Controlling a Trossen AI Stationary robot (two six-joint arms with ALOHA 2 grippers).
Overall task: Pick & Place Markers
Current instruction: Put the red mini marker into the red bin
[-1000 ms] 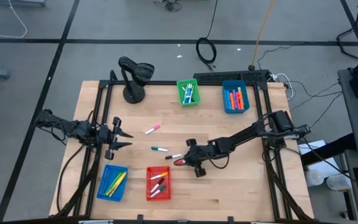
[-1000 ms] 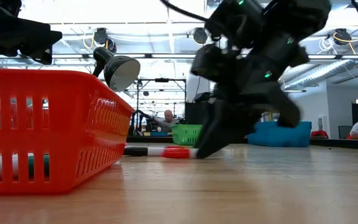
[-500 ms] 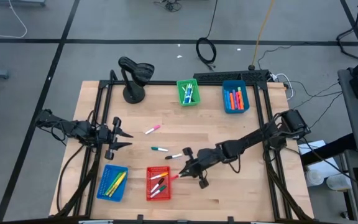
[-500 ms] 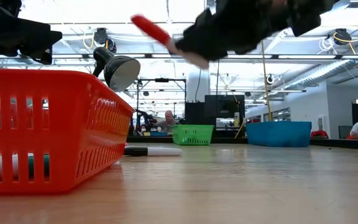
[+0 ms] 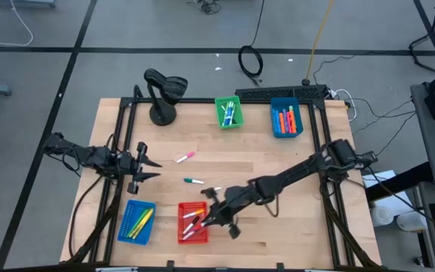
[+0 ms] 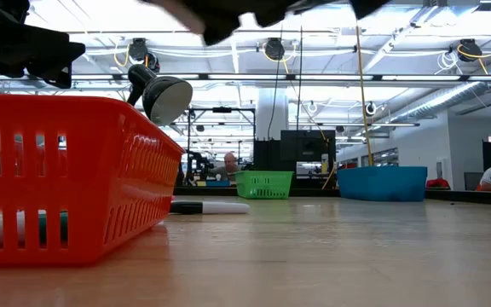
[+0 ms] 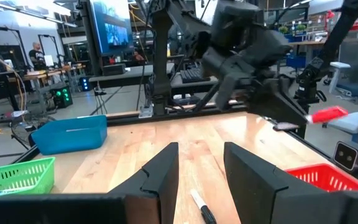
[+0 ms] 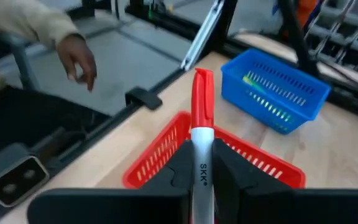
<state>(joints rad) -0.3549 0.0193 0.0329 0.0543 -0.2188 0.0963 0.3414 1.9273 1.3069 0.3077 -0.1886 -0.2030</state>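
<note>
Right gripper (image 5: 205, 217) now over red basket (image 5: 180, 227), moved there from bare table right of it; fingers pinched on red-capped marker (image 8: 201, 127). Means carry done, drop pending.

Left gripper (image 5: 151, 168) parked at left table edge, unchanged, fingers (image 7: 160, 177) partly spread, empty.

Right wrist view shows marker upright between fingers, cap above basket rim; high view too small for that. High view shows loose markers left: pink-capped marker (image 5: 185, 157), green-capped marker (image 5: 194, 180), partly hidden black-capped marker. Low view: gripper only dark blur at top.

Right arm (image 5: 278, 181) spans table's (image 5: 308, 227) mid; front-right corner looks free, loose markers (image 5: 186, 156) left-centre.
</note>
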